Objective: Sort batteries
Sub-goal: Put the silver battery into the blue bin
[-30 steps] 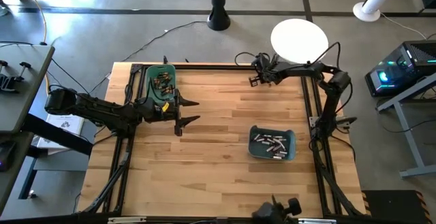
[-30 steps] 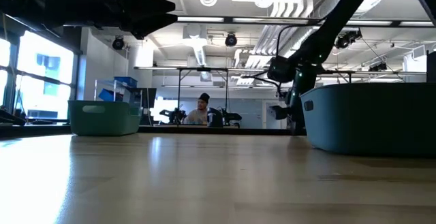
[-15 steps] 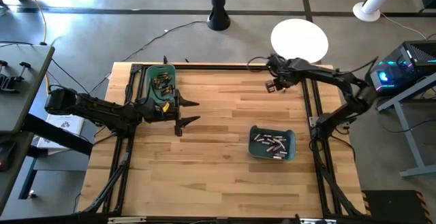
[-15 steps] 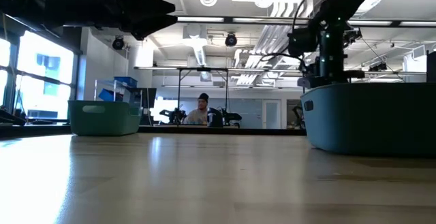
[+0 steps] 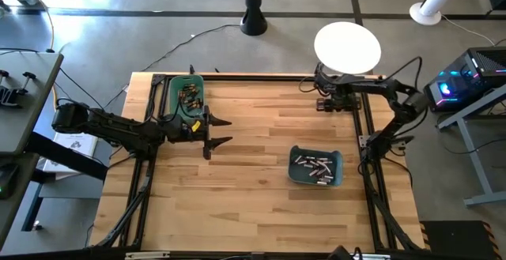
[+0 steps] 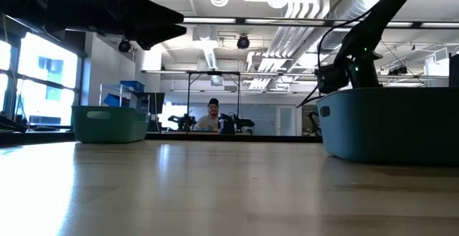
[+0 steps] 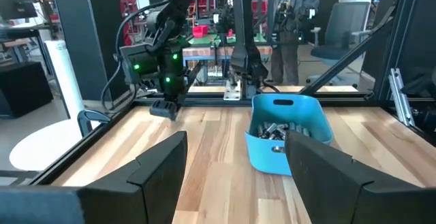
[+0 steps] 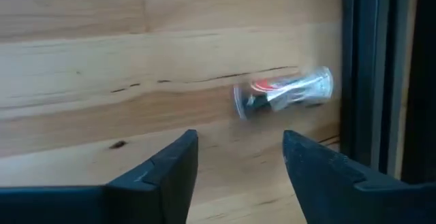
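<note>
One battery [image 8: 283,92], silvery with a red mark, lies on its side on the wood just ahead of my right gripper [image 8: 238,139]. This gripper is open and touches nothing. It hovers at the table's far right [image 5: 330,103]. Several batteries [image 5: 188,96] lie in the green bin [image 5: 175,94] at the far left. Several more batteries [image 5: 314,165] lie in the blue bin [image 5: 336,169] at the near right. My left gripper [image 5: 225,130] stands open and empty beside the green bin, pointing toward the table's right; the blue bin [image 7: 286,132] lies ahead of it.
A black frame rail [image 8: 381,74] runs along the table's right edge, right beside the loose battery. A white round disc [image 5: 348,47] lies on the floor beyond the far edge. Bare wood [image 5: 261,133] spreads between the two bins. A person [image 6: 213,114] sits far behind the table.
My right gripper has swung from the middle of the far edge toward the table's right edge, ending close to the frame rail. My left arm has kept still.
</note>
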`<control>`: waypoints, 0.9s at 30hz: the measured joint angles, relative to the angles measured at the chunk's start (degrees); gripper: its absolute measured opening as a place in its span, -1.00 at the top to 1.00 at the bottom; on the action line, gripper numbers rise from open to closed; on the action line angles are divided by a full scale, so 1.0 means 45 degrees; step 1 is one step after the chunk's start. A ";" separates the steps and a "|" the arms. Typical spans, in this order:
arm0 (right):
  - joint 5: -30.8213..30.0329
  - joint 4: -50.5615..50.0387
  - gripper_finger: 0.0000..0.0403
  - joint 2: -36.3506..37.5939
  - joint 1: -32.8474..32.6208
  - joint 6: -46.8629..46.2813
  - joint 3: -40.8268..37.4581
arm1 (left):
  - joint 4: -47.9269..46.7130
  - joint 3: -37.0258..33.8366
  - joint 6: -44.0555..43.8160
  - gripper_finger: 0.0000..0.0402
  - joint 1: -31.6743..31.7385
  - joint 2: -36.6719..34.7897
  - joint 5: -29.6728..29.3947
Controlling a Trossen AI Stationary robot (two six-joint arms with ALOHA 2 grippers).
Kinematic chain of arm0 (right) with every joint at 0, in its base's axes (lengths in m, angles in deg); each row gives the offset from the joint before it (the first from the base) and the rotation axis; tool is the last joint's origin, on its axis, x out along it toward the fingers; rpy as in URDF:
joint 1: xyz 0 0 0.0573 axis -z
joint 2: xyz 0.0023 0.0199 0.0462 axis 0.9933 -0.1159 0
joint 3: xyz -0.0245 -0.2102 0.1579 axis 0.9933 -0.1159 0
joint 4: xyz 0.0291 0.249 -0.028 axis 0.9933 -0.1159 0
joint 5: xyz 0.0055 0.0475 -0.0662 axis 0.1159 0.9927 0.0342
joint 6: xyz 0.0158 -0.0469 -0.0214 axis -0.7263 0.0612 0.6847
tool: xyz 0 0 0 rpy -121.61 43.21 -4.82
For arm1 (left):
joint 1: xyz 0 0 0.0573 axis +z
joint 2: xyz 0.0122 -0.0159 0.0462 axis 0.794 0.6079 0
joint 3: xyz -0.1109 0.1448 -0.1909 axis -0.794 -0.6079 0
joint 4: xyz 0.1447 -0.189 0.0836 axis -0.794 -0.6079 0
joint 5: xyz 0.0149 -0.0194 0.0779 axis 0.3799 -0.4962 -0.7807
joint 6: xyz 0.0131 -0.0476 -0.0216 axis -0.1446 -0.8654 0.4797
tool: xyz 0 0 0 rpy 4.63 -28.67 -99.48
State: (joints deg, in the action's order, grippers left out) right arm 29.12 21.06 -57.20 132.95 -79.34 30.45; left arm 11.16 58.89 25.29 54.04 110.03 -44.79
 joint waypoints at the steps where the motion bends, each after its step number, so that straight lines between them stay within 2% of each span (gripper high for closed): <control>1: 0.0004 -0.0001 -0.03 -0.0190 0.0071 0.0021 -0.0015 | 0.0000 0.0000 0.0008 -0.19 0.0000 0.0000 0.0000; 9: 0.0017 -0.0136 0.09 -0.0452 -0.0025 0.0544 0.0359 | -0.0327 0.0000 0.0092 -0.19 0.0000 0.0000 0.0015; 14: -0.0478 -0.1338 0.09 -0.0190 -0.0006 0.2204 0.1650 | -0.0345 0.0000 0.0092 -0.19 0.0000 0.0000 0.0015; 19: -0.1168 -0.1427 0.09 -0.0279 0.0782 0.4514 0.2128 | -0.0345 0.0000 0.0092 -0.19 0.0000 0.0000 0.0014; 27: -0.1349 -0.1407 0.09 -0.1224 0.1025 0.5235 0.2368 | -0.0330 0.0005 0.0087 -0.19 -0.0010 0.0000 0.0015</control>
State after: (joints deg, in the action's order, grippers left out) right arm 23.05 14.73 -62.71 137.56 -55.78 41.11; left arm 9.67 58.92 25.68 53.99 110.03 -44.72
